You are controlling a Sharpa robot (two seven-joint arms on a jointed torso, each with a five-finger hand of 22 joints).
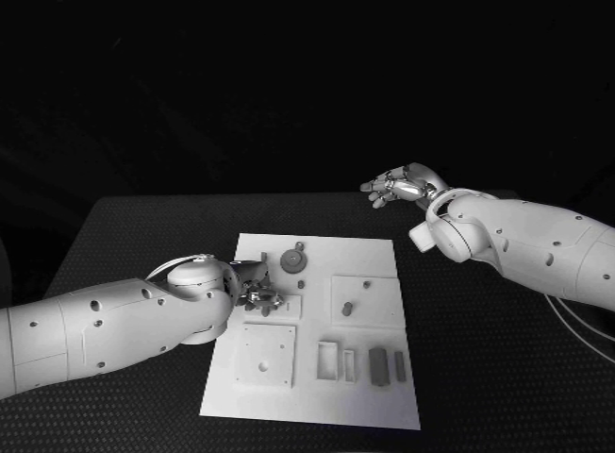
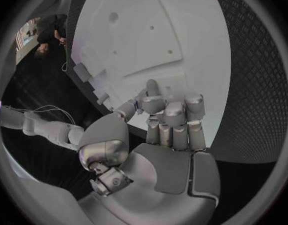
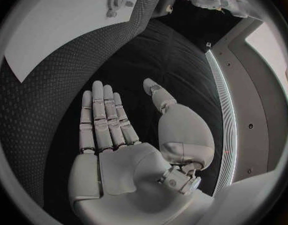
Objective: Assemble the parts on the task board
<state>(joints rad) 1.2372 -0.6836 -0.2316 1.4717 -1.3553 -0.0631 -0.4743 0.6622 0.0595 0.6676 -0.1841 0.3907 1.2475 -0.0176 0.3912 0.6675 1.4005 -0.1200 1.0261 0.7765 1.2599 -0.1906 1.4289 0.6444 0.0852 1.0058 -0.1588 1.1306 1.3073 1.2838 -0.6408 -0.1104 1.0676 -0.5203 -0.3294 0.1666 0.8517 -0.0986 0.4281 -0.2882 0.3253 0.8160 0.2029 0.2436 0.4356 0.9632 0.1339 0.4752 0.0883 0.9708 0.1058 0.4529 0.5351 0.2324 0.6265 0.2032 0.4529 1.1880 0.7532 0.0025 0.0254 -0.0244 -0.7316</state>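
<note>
The white task board (image 1: 369, 406) lies in the middle of the table. On it I see a round grey part (image 1: 295, 260) at the far side, a small peg (image 1: 346, 308) in a raised square (image 1: 368, 300), and several oblong parts (image 1: 378, 366) near the front. My left hand (image 1: 260, 297) hovers over the board's left middle. Its fingers (image 2: 175, 117) are curled in with the thumb beside them, and I see no part in them. My right hand (image 1: 403, 185) is raised past the board's far right corner, palm flat and fingers (image 3: 103, 117) spread, holding nothing.
A raised square plate (image 1: 267, 354) with a hole sits at the board's front left, also seen as plate (image 2: 141, 45). The black table (image 1: 498, 377) stretches on both sides of the board. The board's corner (image 3: 56, 30) lies some way from my right hand.
</note>
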